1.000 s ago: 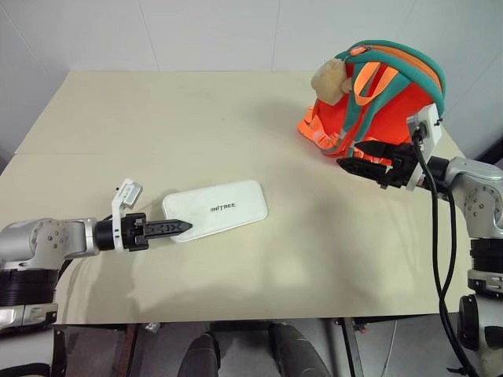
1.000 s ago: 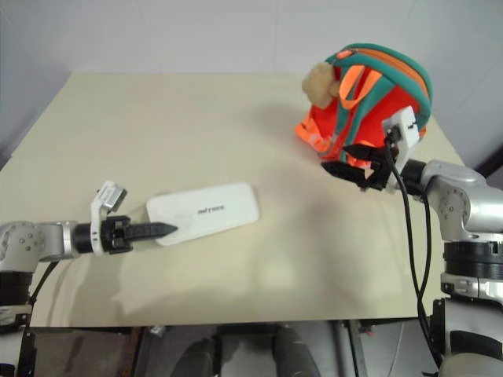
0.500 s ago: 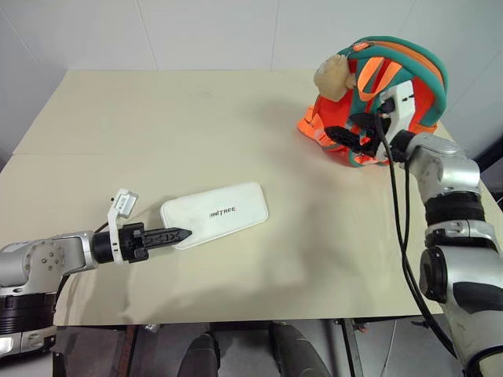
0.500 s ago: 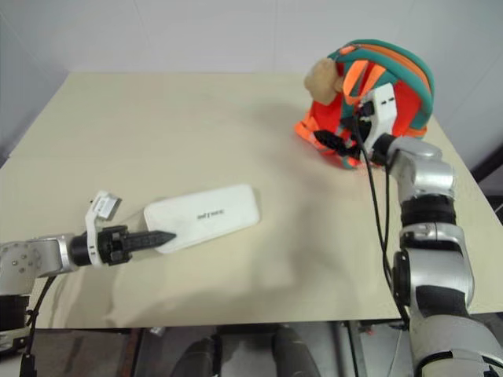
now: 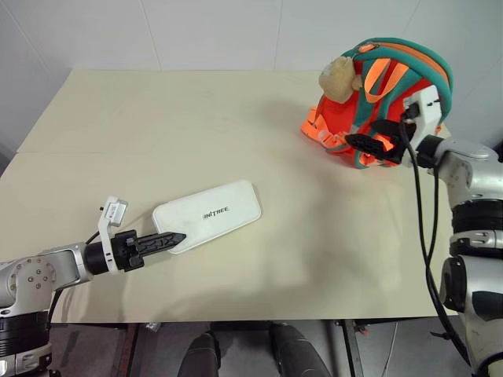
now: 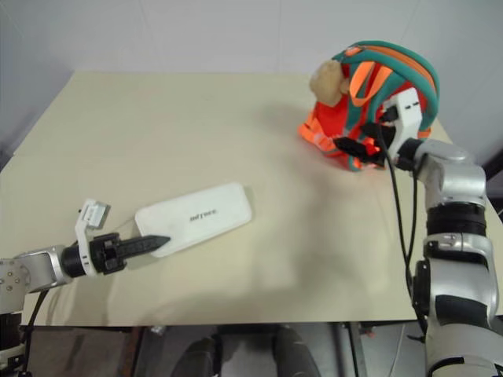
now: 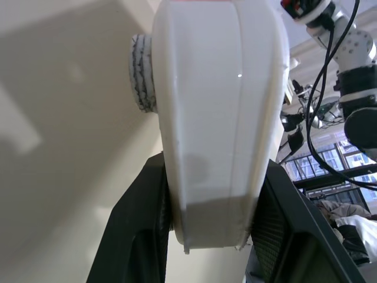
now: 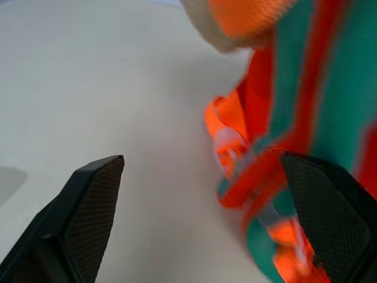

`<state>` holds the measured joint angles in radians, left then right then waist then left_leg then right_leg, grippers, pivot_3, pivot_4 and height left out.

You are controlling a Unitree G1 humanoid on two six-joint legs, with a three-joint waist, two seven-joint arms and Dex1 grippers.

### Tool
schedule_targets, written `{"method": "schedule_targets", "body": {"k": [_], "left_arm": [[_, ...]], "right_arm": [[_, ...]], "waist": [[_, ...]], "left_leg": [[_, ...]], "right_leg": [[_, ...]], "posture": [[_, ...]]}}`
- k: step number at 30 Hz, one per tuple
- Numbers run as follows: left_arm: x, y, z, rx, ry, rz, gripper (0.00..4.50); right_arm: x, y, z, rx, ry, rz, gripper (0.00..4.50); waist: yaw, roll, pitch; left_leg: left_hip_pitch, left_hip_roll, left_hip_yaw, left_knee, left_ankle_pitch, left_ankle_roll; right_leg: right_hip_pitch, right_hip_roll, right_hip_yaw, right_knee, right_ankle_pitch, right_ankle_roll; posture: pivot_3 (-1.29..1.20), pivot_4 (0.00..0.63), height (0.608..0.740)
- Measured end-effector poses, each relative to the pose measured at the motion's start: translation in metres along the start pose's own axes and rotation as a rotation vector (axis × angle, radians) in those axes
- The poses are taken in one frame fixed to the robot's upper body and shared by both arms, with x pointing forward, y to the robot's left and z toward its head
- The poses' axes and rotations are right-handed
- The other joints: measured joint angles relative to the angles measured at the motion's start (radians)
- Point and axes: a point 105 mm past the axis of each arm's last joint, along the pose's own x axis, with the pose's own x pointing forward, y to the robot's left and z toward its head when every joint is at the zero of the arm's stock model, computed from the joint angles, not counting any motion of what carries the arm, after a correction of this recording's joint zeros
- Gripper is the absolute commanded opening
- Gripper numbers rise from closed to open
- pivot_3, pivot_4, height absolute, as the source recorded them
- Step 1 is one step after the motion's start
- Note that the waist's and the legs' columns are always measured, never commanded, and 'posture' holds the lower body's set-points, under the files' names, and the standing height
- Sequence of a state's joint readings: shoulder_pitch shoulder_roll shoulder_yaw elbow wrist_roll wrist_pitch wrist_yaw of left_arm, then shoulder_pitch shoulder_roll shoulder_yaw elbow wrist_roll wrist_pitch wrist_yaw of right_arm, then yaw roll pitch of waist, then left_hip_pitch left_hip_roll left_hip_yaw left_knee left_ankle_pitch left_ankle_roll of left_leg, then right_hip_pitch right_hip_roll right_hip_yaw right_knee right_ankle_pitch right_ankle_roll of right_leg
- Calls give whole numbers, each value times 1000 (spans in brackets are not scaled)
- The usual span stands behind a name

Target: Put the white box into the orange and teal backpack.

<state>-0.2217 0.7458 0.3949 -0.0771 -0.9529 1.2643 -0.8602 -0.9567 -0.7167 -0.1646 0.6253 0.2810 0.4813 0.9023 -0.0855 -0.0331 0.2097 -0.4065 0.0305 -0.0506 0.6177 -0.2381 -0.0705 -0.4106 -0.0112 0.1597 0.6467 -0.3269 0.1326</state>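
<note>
The left gripper (image 5: 174,238) clamps one end of the white box (image 5: 207,225), which is level just above the table (image 5: 189,126) ahead of it. The right gripper (image 5: 363,147), jaws spread wide, sits against the front straps of the orange and teal backpack (image 5: 389,98).

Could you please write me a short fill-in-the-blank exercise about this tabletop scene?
1. The left tool is shut on one end of the white ____.
2. The right tool, standing ____, is at the orange and teal backpack.
3. A beige plush ____ hangs on the backpack.

Missing words: box; open; charm
</note>
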Motion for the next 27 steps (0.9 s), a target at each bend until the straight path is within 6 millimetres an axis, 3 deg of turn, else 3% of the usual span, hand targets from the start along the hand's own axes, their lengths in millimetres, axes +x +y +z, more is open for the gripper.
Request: {"method": "schedule_targets", "body": {"k": [4, 10, 20, 27], "left_arm": [[3, -1, 2, 7, 4, -10, 1468], [7, -3, 8, 26, 3, -23, 1468], [8, -3, 6, 23, 9, -26, 1468], [8, -3, 6, 23, 8, -25, 1468]], "right_arm": [[-9, -7, 0, 5, 10, -42, 4500], [-6, -9, 0, 18, 4, -53, 4500], [42, 6, 5, 102, -46, 5, 4500], [63, 12, 5, 98, -85, -30, 4500]], "waist": [[-6, 0, 0], [-17, 0, 0], [-33, 0, 0], [-37, 0, 0]], "left_leg": [[1, 0, 1, 0, 0, 0], [1, 0, 1, 0, 0, 0], [1, 0, 2, 0, 0, 0], [1, 0, 1, 0, 0, 0]], "right_leg": [[0, 1, 1, 1, 0, 0], [0, 1, 1, 1, 0, 0], [0, 1, 2, 1, 0, 0], [0, 0, 1, 1, 0, 0]], "posture": [[0, 150, 740], [0, 150, 740], [0, 150, 740], [0, 150, 740]]}}
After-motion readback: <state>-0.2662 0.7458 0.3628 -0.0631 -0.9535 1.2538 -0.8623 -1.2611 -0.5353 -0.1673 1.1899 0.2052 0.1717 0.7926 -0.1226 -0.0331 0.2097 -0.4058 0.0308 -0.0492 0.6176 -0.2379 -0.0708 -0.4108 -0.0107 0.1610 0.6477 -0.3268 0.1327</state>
